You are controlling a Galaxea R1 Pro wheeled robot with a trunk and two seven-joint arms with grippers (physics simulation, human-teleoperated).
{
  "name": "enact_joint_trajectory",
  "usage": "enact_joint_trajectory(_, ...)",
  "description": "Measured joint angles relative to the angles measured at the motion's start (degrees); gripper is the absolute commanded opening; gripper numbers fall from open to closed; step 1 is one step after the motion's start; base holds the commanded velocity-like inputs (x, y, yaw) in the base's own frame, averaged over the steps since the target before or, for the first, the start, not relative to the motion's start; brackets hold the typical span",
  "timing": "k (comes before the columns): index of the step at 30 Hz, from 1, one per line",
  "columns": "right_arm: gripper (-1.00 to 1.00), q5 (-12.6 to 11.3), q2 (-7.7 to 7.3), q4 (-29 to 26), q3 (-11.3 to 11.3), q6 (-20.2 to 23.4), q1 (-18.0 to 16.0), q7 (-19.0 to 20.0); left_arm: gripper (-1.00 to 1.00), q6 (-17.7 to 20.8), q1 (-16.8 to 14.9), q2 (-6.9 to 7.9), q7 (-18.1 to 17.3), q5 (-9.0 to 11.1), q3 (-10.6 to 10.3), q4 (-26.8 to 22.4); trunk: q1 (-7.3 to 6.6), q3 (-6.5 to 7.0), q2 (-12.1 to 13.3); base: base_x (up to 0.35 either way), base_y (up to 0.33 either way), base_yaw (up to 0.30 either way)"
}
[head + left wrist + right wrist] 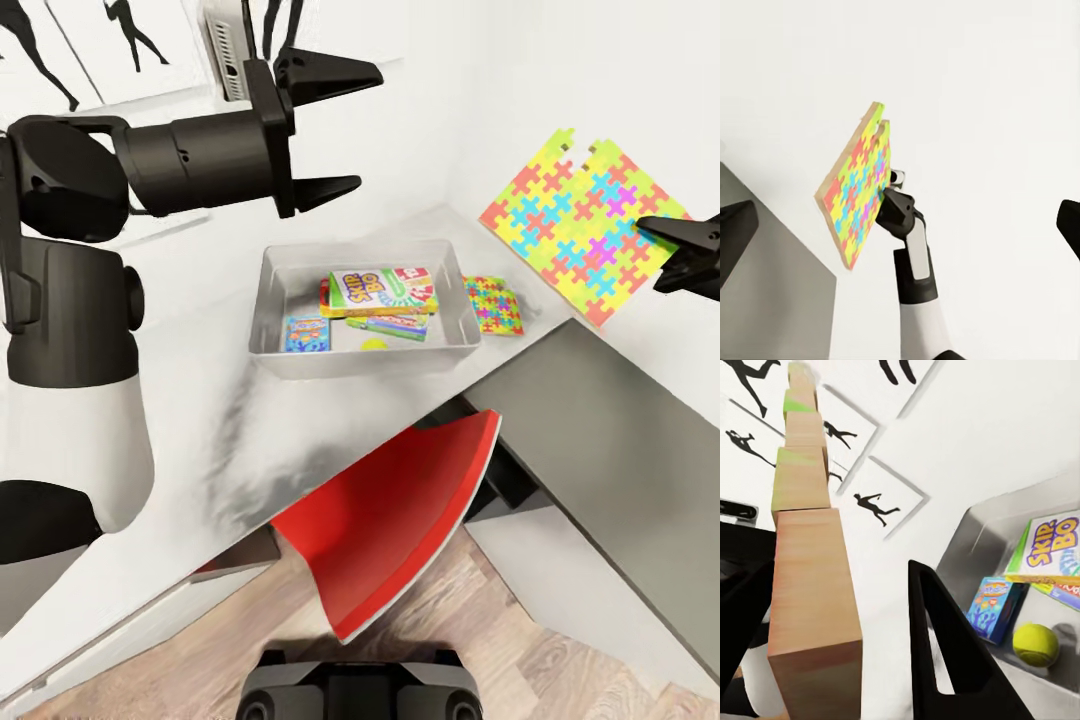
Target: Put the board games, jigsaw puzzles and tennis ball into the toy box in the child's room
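The right claw (672, 255) gripped a jigsaw puzzle (585, 227) by its edge, the left claw (335, 128) gaped wide, and the right wrist view revealed a tennis ball (1035, 644) in the toy box (270, 300).

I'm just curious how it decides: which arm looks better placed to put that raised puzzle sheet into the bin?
The right gripper: it grips the raised jigsaw puzzle, near the toy box. The left gripper is open and empty.
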Motion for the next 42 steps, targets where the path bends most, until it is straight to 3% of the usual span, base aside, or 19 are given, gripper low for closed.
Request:
enact_joint_trajectory(10,-1.00,-0.63,0.48,0.21,0.02,-0.02,-0.28,-1.94,1.00,-0.05,0.47,0.08,0.06,0.01,-0.13,0.00,0.00,0.49,0.00,0.000,0.000,0.256)
enact_joint_trajectory(19,-1.00,-0.70,1.92,0.33,0.84,-0.04,-0.32,-5.55,1.00,0.03,1.67,0.24,0.10,0.00,-0.42,0.00,0.00,0.90,0.01,0.000,0.000,0.263)
enact_joint_trajectory(27,-1.00,-0.79,3.11,0.76,2.47,-0.02,-0.30,-10.48,1.00,1.02,6.27,0.44,-0.16,-0.04,-0.17,0.00,0.00,1.19,0.01,0.000,0.000,0.270)
enact_joint_trajectory(35,-1.00,-0.92,3.44,2.91,2.89,0.04,-0.29,-11.61,1.00,2.17,9.48,0.62,-0.73,-0.05,0.18,0.00,0.00,1.41,0.01,0.000,0.000,0.276)
enact_joint_trajectory(42,-1.00,-0.96,2.95,5.23,4.35,0.04,-0.07,-12.04,1.00,2.96,15.18,0.75,-2.51,-0.13,0.38,0.02,0.00,1.49,0.01,0.000,0.000,0.167)
